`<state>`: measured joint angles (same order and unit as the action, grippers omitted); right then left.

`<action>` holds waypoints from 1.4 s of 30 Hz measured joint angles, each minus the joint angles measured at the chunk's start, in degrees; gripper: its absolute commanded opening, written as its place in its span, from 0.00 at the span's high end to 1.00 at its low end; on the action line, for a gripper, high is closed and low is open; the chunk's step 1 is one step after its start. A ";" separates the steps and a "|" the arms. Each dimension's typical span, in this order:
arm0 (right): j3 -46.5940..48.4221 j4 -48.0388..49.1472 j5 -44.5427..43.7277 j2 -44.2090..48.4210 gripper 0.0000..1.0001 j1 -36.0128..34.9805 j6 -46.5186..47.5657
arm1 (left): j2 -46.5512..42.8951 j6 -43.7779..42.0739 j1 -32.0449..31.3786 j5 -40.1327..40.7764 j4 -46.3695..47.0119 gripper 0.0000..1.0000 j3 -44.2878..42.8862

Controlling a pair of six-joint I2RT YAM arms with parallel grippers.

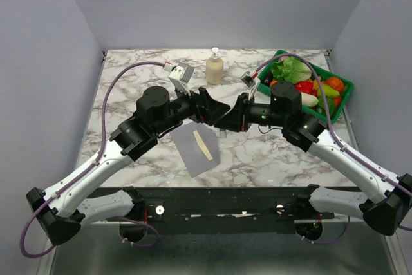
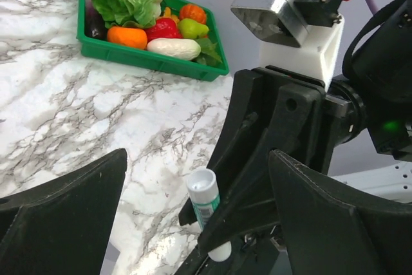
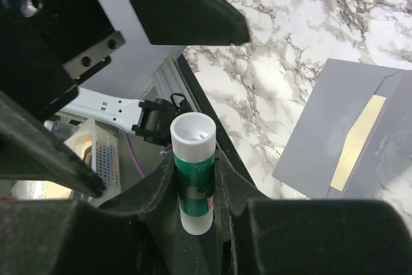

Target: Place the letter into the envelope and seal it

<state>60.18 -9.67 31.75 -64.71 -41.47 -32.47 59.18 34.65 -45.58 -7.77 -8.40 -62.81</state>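
The grey envelope [image 1: 193, 152] lies flat on the marble table near the front edge, flap open. A narrow cream strip, the visible part of the letter [image 1: 203, 144], shows at its mouth; both also show in the right wrist view, the envelope [image 3: 328, 127] and the letter [image 3: 357, 143]. My right gripper [image 3: 193, 188] is shut on a green-and-white glue stick [image 3: 193, 172], held upright above the table. My left gripper [image 2: 199, 223] is open and empty, facing the right gripper, with the glue stick [image 2: 206, 201] between its spread fingers. Both grippers meet above the envelope's far edge [image 1: 222, 115].
A green tray [image 1: 344, 91] of toy vegetables stands at the back right; it also shows in the left wrist view [image 2: 148, 61]. A cream pump bottle [image 1: 214, 67] stands at the back middle. The table's front edge and a black rail lie just below the envelope.
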 measured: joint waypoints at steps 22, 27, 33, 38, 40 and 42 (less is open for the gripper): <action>4.04 -1.05 -20.52 5.55 1.00 0.02 -3.78 | -7.26 -4.02 -5.01 -3.67 -0.55 0.34 3.80; 4.90 -0.81 -21.81 5.33 1.00 0.02 -4.17 | -4.63 -4.66 -7.17 -2.23 -1.79 0.31 2.75; 4.92 -0.81 -21.84 5.07 0.99 0.02 -4.24 | 0.37 -4.92 -8.50 1.62 -3.80 0.28 -0.50; 4.92 -0.81 -21.81 5.07 0.99 0.02 -4.24 | 2.27 -5.18 -8.55 4.87 -5.38 0.28 -2.97; 4.92 -0.81 -21.79 5.07 0.99 0.02 -4.24 | 2.62 -5.57 -8.55 6.36 -6.12 0.28 -4.11; 4.92 -0.81 -21.79 5.07 1.00 0.02 -4.24 | 2.69 -5.92 -8.55 7.41 -6.64 0.29 -4.74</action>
<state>65.10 -10.48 9.96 -59.64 -41.45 -36.71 61.87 28.73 -54.13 -0.36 -15.05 -67.55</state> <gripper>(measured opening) 0.306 0.719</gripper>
